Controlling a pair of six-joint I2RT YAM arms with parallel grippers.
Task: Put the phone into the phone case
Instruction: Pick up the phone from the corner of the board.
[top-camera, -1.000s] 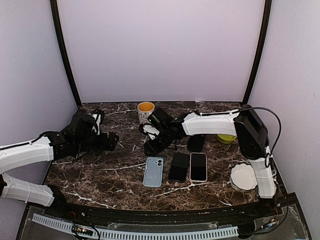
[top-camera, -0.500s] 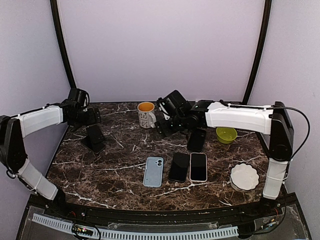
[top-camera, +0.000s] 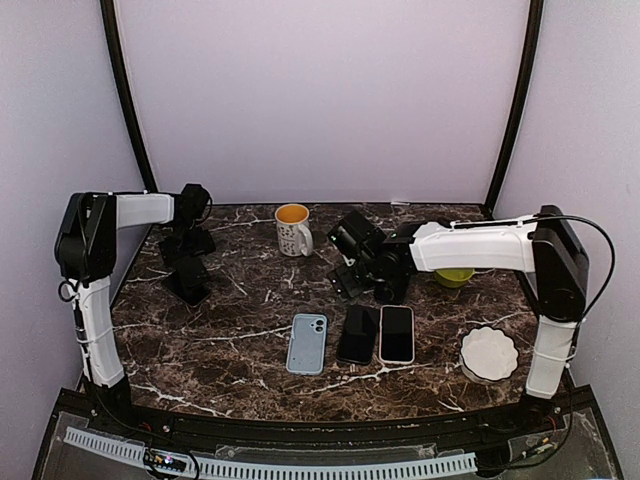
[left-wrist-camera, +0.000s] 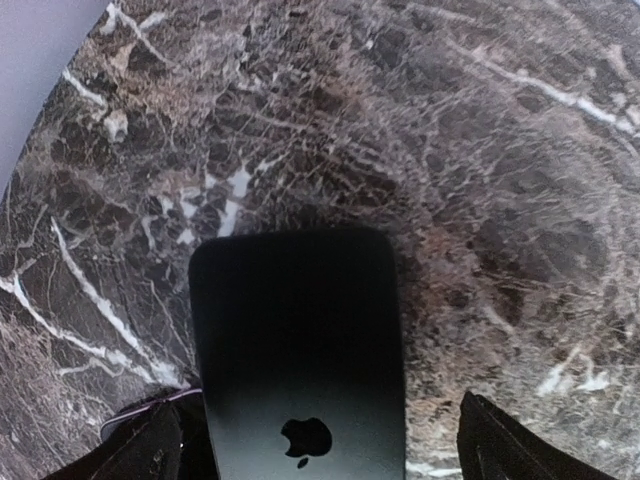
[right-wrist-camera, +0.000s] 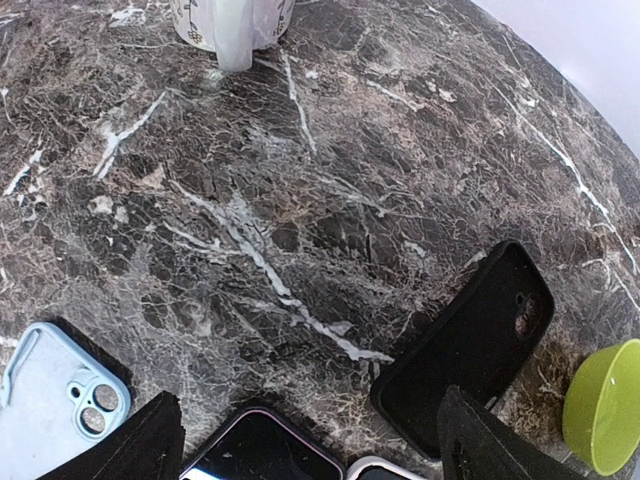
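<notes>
A black phone lies back up, logo showing, on top of another dark phone at the far left. My left gripper hangs just above it, open, with one finger on each side of the phone's near end. The black phone case lies hollow side up near the table's middle. My right gripper hovers open beside the case's left edge, with nothing between its fingers; its right finger overlaps the case's near corner in the right wrist view.
A light blue phone case, a dark phone and a pale-edged phone lie in a row at the front centre. A mug stands at the back. A green bowl and a white dish sit on the right.
The left arm swung to the back left and now hovers over the black phone. The right gripper opened wider and moved from near the mug to beside the case.
</notes>
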